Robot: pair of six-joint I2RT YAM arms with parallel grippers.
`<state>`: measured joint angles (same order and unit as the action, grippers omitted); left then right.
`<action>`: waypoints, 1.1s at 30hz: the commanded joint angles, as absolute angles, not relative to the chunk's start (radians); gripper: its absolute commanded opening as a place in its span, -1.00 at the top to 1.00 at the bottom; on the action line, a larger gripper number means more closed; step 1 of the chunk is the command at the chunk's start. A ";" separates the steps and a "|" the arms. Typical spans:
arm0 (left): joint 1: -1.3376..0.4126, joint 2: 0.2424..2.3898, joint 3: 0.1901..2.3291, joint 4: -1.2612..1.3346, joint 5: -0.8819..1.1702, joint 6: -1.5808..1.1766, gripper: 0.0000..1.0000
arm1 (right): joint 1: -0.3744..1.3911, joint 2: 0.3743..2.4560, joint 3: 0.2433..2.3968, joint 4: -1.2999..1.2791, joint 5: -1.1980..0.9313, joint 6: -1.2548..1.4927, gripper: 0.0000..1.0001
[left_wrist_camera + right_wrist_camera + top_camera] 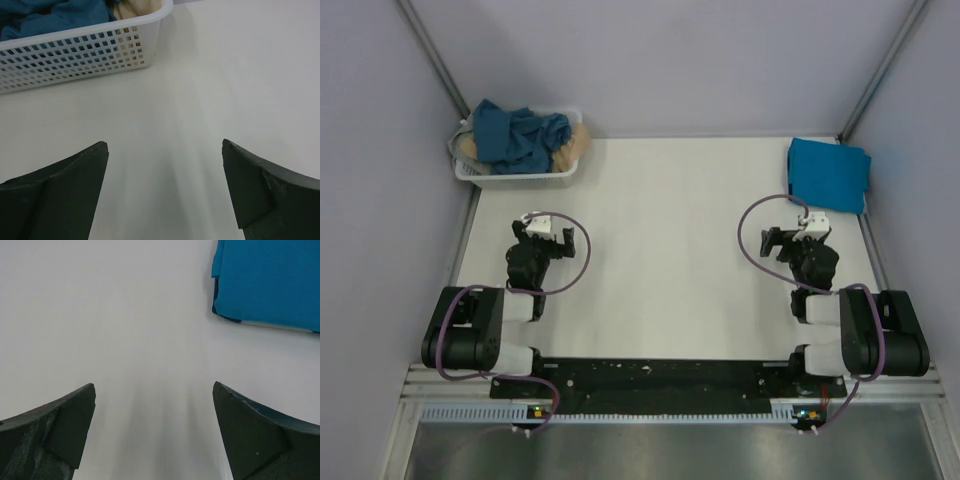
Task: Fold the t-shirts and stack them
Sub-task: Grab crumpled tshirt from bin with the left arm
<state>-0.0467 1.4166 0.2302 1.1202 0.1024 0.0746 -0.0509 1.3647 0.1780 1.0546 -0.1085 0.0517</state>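
Note:
A folded cyan-blue t-shirt [829, 173] lies at the table's far right corner; it also shows at the top right of the right wrist view [267, 282]. A crumpled dark teal-blue t-shirt [520, 136] and a tan one [573, 147] lie in the white slatted basket [520, 179] at the far left, which also shows in the left wrist view [75, 55]. My left gripper [542, 226] is open and empty over bare table [165, 145], short of the basket. My right gripper [807, 222] is open and empty [154, 385], just short of the folded shirt.
Grey walls enclose the table on three sides. A metal rail runs along each side edge. The arm bases and a black mounting bar [660, 375] sit at the near edge.

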 commanded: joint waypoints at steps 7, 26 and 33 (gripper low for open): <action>-0.043 1.346 0.252 1.058 0.221 0.103 -0.92 | -0.055 1.367 0.198 1.109 -0.124 0.040 -0.97; -0.008 1.711 1.644 -0.288 0.025 0.322 -0.82 | -0.035 0.976 0.397 0.608 -0.218 0.101 -0.97; 0.023 2.098 2.097 -0.439 -0.031 0.295 -0.76 | 0.057 0.902 0.482 0.436 -0.311 0.038 -0.97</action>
<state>0.0021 1.9678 1.9484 -0.2844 0.0223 0.3012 0.0109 0.9321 0.4339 0.5781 -0.2321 0.0723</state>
